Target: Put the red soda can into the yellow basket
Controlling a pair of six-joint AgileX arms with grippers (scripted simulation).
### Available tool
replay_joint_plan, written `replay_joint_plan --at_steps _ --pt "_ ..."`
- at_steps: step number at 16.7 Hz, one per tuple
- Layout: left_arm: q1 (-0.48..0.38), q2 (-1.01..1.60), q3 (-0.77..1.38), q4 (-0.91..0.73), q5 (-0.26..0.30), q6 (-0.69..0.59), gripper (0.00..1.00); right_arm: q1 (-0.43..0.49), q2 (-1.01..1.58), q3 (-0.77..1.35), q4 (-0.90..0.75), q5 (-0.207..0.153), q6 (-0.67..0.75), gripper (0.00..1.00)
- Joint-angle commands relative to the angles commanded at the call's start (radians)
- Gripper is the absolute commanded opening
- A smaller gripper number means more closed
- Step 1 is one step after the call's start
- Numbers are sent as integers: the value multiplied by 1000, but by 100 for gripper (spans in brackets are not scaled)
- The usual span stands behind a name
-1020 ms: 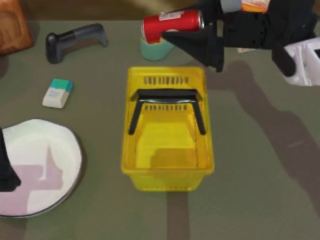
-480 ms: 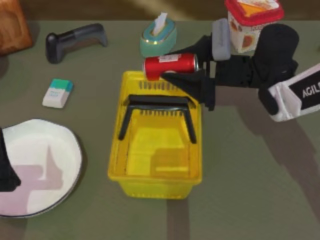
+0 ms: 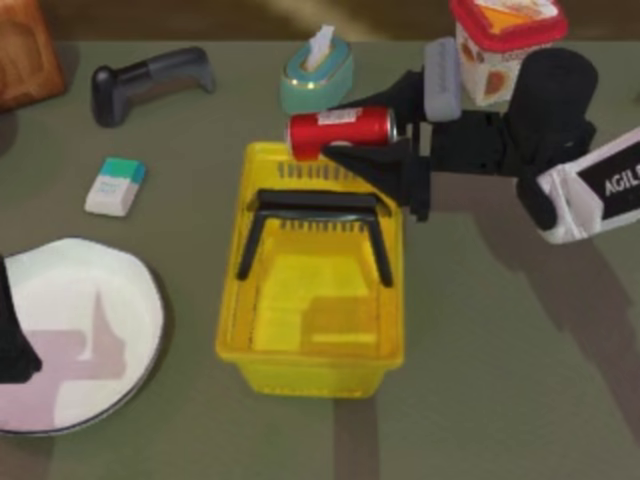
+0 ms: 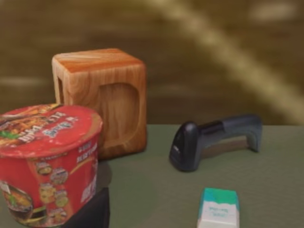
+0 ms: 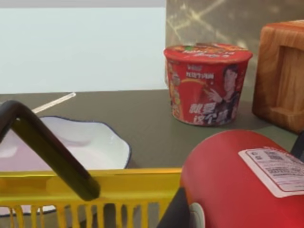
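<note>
My right gripper [image 3: 345,130] is shut on the red soda can [image 3: 340,132], which lies on its side just above the far rim of the yellow basket [image 3: 310,358]. The basket's black handles [image 3: 315,205] are folded across its far half. In the right wrist view the red soda can [image 5: 237,185] fills the corner above the yellow basket's rim [image 5: 118,183], next to one black handle [image 5: 47,147]. My left arm [image 3: 12,340] is parked at the table's left edge, over the plate.
A white plate [image 3: 80,330] lies at the near left, and beyond it a white-and-teal box [image 3: 115,185], a black scanner [image 3: 150,80] and a wooden block [image 3: 25,50]. A teal tissue box [image 3: 318,75] and a red-lidded tub [image 3: 505,40] stand behind the basket. A red noodle cup [image 4: 47,161] stands near the block.
My right gripper carried the can from over the tissue box towards the near side, to above the basket's far rim, then stayed still. The basket shifted slightly left.
</note>
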Motion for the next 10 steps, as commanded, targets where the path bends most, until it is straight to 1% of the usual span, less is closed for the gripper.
replay_joint_plan --at_steps 9,10 --pt "0 0 0 0 0 0 100 0 0 0 0 0 0 98" --pt "0 0 0 0 0 0 100 0 0 0 0 0 0 100"
